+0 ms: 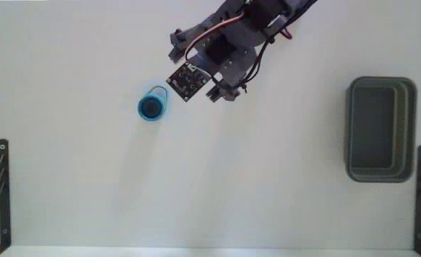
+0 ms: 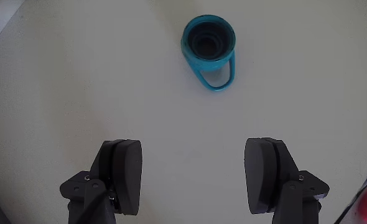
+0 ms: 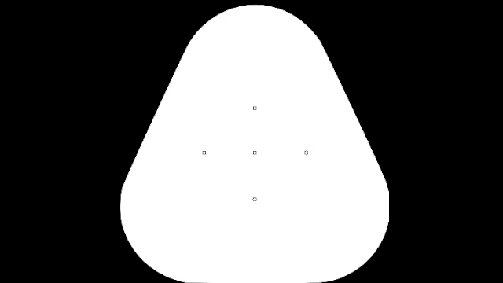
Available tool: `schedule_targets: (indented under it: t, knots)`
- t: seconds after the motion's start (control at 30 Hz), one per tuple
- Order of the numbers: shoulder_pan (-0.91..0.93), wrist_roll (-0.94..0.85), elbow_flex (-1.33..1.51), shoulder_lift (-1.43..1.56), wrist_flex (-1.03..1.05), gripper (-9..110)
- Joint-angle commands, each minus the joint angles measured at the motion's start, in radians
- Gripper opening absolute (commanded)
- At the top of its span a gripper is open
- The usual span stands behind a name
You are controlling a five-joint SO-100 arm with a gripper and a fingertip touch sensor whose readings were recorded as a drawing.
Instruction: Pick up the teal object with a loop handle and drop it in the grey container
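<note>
In the fixed view the arm reached in from the top edge, angled down and to the left, with red, white and black wires running along its grey links and a small dark circuit board at its wrist. In the wrist view the claw [image 2: 195, 177] stood wide apart, its two dark fingers [image 2: 126, 174] parallel, with nothing between them.

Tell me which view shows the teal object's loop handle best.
The wrist view: the teal object fills more of the picture, with its loop handle pointing toward the open jaws. The fixed view shows it small, from above, handle barely discernible.
</note>
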Motion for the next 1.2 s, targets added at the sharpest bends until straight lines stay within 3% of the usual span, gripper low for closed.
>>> schedule_targets:
  t: [0.0, 1.17]
  knots:
    - [0.03, 0.005, -0.005, -0.009, -0.047, 110]
    - [0.03, 0.005, -0.138, -0.379, -0.285, 110]
